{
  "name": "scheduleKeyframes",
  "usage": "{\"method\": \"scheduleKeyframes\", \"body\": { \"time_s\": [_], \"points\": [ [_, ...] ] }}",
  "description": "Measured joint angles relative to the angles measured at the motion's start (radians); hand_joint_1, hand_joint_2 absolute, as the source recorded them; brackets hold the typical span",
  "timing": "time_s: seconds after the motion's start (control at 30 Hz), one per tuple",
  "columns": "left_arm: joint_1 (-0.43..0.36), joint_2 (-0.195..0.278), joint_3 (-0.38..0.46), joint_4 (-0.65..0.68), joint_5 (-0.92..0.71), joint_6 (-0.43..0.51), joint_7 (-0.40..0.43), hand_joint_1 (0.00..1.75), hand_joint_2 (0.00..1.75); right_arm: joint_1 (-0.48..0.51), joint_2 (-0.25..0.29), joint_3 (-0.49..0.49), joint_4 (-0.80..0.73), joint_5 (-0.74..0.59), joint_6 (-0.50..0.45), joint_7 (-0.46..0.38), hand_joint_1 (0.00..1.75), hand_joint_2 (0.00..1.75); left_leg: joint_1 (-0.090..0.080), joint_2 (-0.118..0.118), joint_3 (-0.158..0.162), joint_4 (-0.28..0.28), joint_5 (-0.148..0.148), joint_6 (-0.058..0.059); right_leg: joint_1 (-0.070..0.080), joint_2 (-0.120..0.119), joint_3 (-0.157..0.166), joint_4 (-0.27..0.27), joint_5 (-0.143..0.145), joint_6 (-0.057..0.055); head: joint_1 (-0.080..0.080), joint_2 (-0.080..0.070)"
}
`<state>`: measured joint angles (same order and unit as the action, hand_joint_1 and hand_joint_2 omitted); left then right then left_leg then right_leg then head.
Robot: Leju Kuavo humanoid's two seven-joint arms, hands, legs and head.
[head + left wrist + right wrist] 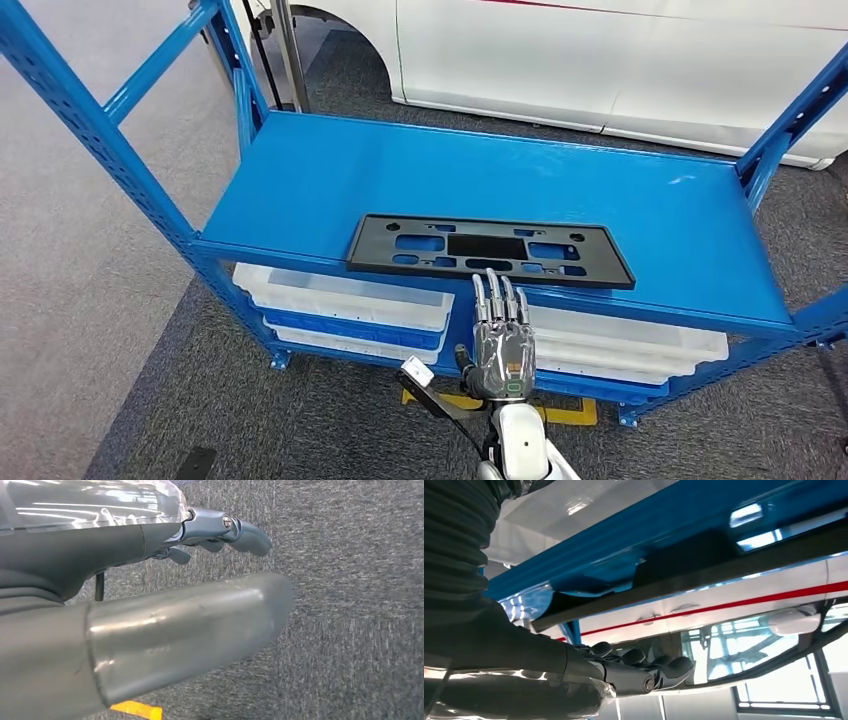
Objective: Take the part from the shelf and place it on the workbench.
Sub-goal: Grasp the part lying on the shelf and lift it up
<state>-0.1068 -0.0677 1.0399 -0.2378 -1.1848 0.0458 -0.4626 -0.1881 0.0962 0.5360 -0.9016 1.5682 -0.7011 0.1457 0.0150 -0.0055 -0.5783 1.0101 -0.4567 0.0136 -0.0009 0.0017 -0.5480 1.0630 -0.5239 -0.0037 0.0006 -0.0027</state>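
Black plastic part (490,250), a long flat plate with cut-outs, lay on the blue shelf (640,200) deck, its near long edge close to the deck's front lip. In the head view the right hand (500,345) was at 6 o'clock of the part, palm down with its fingers straight and together, their tips at or just short of the near edge; whether they touched it could not be told. It held nothing. White trays (350,300) sat on the tier below, at 7 o'clock of the part, and a white car body (620,60) stood beyond the shelf at 12 o'clock.

The left wrist view showed the left hand (150,615) hanging over grey carpet (350,605), its thumb extended and its fingers loosely curled around nothing that could be seen.

The right wrist view, turned over, looked along the right hand's dark fingers (634,662) toward the part's thin dark edge (704,580) lying against the blue deck; the fingers were released and seemingly apart from the edge.

Judged from this, the reach was nearly done and the grasp not yet made. A flat plate gives little to pinch, so drawing it slightly past the front lip would probably let the thumb get beneath. Gripping near mid-length should keep it from tipping.
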Motion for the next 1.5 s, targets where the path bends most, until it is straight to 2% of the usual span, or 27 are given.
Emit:
{"method": "scheduleKeyframes", "body": {
  "time_s": [0.07,0.13,0.17,0.2,0.27,0.3,0.37,0.47,0.53,0.63,0.67,0.7,0.73,0.8,0.83,0.87,0.93,1.0,1.07,1.13,1.17,1.2,1.23,1.3,1.33,1.4,1.5],
  "points": [
    [-0.001,0.000,0.000,0.000,0.000,0.001,0.000,0.00,0.00,-0.003,0.000,0.000,0.002,0.000,0.000,-0.013,0.00,1.75,0.001,0.000,0.013,-0.004,-0.006,0.011,-0.003,0.000,-0.055,0.104,-0.044,0.008,0.000,0.000],
    [0.000,0.000,0.000,0.000,0.000,0.002,0.001,0.00,0.00,0.000,0.000,-0.004,0.005,0.000,0.000,-0.031,0.00,1.75,-0.001,0.000,0.022,-0.003,-0.015,0.017,-0.004,0.000,-0.136,0.225,-0.085,0.011,0.000,0.000],
    [0.001,0.000,0.000,0.000,-0.001,0.002,0.001,0.00,0.00,0.002,0.000,-0.006,0.006,0.000,0.000,-0.039,0.00,1.75,-0.003,-0.001,0.028,-0.003,-0.020,0.017,-0.004,0.000,-0.162,0.251,-0.083,0.011,0.000,0.000],
    [0.002,0.000,0.000,0.000,-0.001,0.003,0.002,0.00,0.00,0.003,0.000,-0.010,0.006,0.000,0.000,-0.048,0.00,1.75,-0.004,-0.002,0.036,-0.003,-0.026,0.017,-0.004,0.000,-0.171,0.241,-0.059,0.008,0.000,0.000],
    [0.003,0.000,0.000,0.000,-0.002,0.003,0.004,0.00,0.00,0.004,0.001,-0.017,0.005,0.000,0.000,-0.061,0.00,1.75,-0.006,-0.005,0.057,-0.003,-0.041,0.013,0.001,0.000,-0.140,0.125,0.036,-0.006,0.000,0.000],
    [0.003,-0.001,0.000,0.000,-0.002,0.003,0.006,0.00,0.00,0.003,0.001,-0.022,0.003,0.000,0.000,-0.067,0.00,1.75,-0.007,-0.006,0.066,-0.003,-0.048,0.011,0.005,0.000,-0.121,0.065,0.070,-0.014,0.000,0.000],
    [0.002,-0.002,0.000,0.001,-0.003,0.002,0.007,0.00,0.00,0.002,0.003,-0.030,-0.001,0.000,0.000,-0.075,0.00,1.75,-0.006,-0.006,0.071,-0.004,-0.058,0.002,0.015,0.001,-0.101,-0.006,0.094,-0.026,0.002,0.000],
    [0.003,-0.001,0.000,0.001,-0.003,0.002,0.008,0.00,0.00,0.001,0.009,-0.041,-0.010,0.000,0.000,-0.082,0.00,1.75,-0.007,-0.003,0.080,0.003,-0.064,-0.014,0.013,0.004,-0.085,-0.028,0.094,-0.033,0.002,0.000],
    [0.001,0.000,-0.001,0.001,-0.003,0.002,0.008,0.00,0.00,-0.002,0.018,-0.046,-0.015,0.000,0.000,-0.088,0.00,1.75,-0.006,-0.002,0.064,0.052,-0.089,-0.023,0.005,0.004,-0.064,-0.043,0.092,-0.039,0.002,0.000],
    [0.001,0.003,-0.001,0.001,-0.003,0.002,0.009,0.00,0.00,-0.003,0.026,-0.050,-0.017,0.000,0.000,-0.092,0.00,1.75,0.000,-0.001,-0.034,0.217,-0.156,-0.039,0.003,0.003,-0.051,-0.048,0.084,-0.046,0.002,0.000],
    [0.003,0.004,-0.001,0.001,-0.003,0.002,0.010,0.00,0.00,-0.002,0.027,-0.052,-0.017,0.000,0.000,-0.093,0.00,1.75,0.001,-0.001,-0.062,0.249,-0.160,-0.044,0.003,0.003,-0.049,-0.047,0.080,-0.046,0.002,0.000],
    [0.004,0.004,-0.001,0.001,-0.003,0.002,0.010,0.00,0.00,-0.001,0.028,-0.054,-0.017,-0.001,0.000,-0.095,0.00,1.75,0.003,0.000,-0.074,0.247,-0.144,-0.047,0.002,0.004,-0.046,-0.045,0.076,-0.045,0.002,0.000],
    [0.005,0.004,-0.001,0.001,-0.003,0.002,0.010,0.00,0.00,0.000,0.029,-0.056,-0.017,-0.002,0.000,-0.097,0.00,1.75,0.005,0.000,-0.067,0.211,-0.111,-0.047,0.002,0.004,-0.043,-0.043,0.072,-0.043,0.002,0.000],
    [0.006,0.006,-0.001,0.001,-0.003,0.002,0.010,0.00,0.00,0.000,0.034,-0.060,-0.017,-0.006,0.000,-0.104,0.00,1.75,0.005,0.001,-0.028,0.091,-0.033,-0.045,0.001,0.005,-0.035,-0.037,0.062,-0.038,0.002,0.000],
    [0.005,0.006,-0.001,0.001,-0.003,0.003,0.010,0.00,0.00,0.000,0.037,-0.062,-0.017,-0.007,0.000,-0.106,0.00,1.75,0.003,0.002,-0.013,0.041,-0.015,-0.040,0.001,0.005,-0.034,-0.034,0.059,-0.034,0.002,0.000],
    [0.005,0.007,-0.001,0.001,-0.004,0.004,0.010,0.00,0.00,0.000,0.039,-0.063,-0.017,-0.008,0.000,-0.108,0.00,1.75,0.000,0.002,-0.005,0.013,-0.006,-0.034,0.002,0.004,-0.035,-0.033,0.056,-0.029,0.002,0.000],
    [0.008,0.008,-0.002,0.001,-0.006,0.007,0.010,0.00,0.00,0.001,0.042,-0.065,-0.017,-0.010,0.000,-0.112,0.00,1.75,-0.004,0.001,-0.004,0.001,-0.007,-0.020,0.005,0.004,-0.038,-0.033,0.055,-0.019,0.002,0.000],
    [0.011,0.008,-0.002,0.001,-0.010,0.009,0.009,0.00,0.00,0.000,0.044,-0.068,-0.017,-0.010,0.000,-0.116,0.00,1.75,0.002,0.001,0.000,-0.003,0.003,-0.007,0.005,0.004,-0.040,-0.020,0.041,-0.009,0.002,0.000],
    [0.009,0.008,-0.002,0.001,-0.015,0.009,0.009,0.00,0.00,-0.003,0.045,-0.073,-0.017,-0.011,0.000,-0.119,0.00,1.75,0.006,0.003,0.004,-0.009,0.006,0.003,0.003,0.003,-0.073,0.057,-0.008,0.000,0.002,0.000],
    [0.008,0.008,-0.002,0.001,-0.018,0.009,0.010,0.00,0.00,-0.005,0.045,-0.077,-0.014,-0.010,0.000,-0.120,0.00,1.75,0.005,0.003,0.004,-0.008,0.004,0.008,0.000,0.003,-0.139,0.190,-0.068,0.006,0.002,0.000],
    [0.008,0.008,-0.002,0.001,-0.019,0.009,0.011,0.00,0.00,-0.006,0.045,-0.078,-0.012,-0.010,0.000,-0.120,0.00,1.75,0.004,0.003,0.005,-0.007,0.003,0.009,-0.002,0.003,-0.165,0.239,-0.080,0.008,0.002,0.000],
    [0.008,0.008,-0.002,0.001,-0.021,0.009,0.011,0.00,0.00,-0.007,0.045,-0.079,-0.008,-0.009,0.000,-0.120,0.00,1.75,0.004,0.002,0.006,-0.007,0.002,0.009,-0.004,0.003,-0.175,0.252,-0.072,0.008,0.002,0.000],
    [0.008,0.008,-0.003,0.001,-0.022,0.009,0.012,0.00,0.00,-0.010,0.046,-0.080,-0.005,-0.009,0.000,-0.120,0.00,1.75,0.004,0.001,0.008,-0.006,-0.001,0.008,-0.005,0.003,-0.164,0.225,-0.044,0.007,0.002,0.000],
    [0.008,0.008,-0.006,0.001,-0.023,0.009,0.013,0.00,0.00,-0.021,0.047,-0.080,0.003,-0.008,0.000,-0.120,0.00,1.75,0.004,0.000,0.014,-0.003,-0.006,0.004,-0.005,0.003,-0.102,0.092,0.028,0.001,0.002,0.000],
    [0.007,0.008,-0.009,0.001,-0.024,0.009,0.014,0.00,0.00,-0.029,0.049,-0.080,0.008,-0.008,0.000,-0.120,0.00,1.75,0.002,-0.001,0.015,-0.001,-0.010,0.000,-0.003,0.003,-0.073,0.031,0.050,-0.002,0.002,0.000],
    [0.004,0.009,-0.014,0.001,-0.028,0.008,0.015,0.00,0.00,-0.043,0.052,-0.081,0.022,-0.008,0.000,-0.118,0.00,1.75,-0.001,-0.001,0.014,0.001,-0.013,-0.009,0.001,0.004,-0.051,-0.020,0.057,-0.007,0.002,0.000],
    [-0.001,0.009,-0.019,0.001,-0.036,0.005,0.017,0.00,0.00,-0.068,0.057,-0.081,0.052,-0.011,0.000,-0.109,0.00,1.75,0.001,0.000,0.012,0.004,-0.020,-0.027,-0.001,0.005,-0.048,-0.031,0.061,-0.019,0.001,0.000]
  ]
}}
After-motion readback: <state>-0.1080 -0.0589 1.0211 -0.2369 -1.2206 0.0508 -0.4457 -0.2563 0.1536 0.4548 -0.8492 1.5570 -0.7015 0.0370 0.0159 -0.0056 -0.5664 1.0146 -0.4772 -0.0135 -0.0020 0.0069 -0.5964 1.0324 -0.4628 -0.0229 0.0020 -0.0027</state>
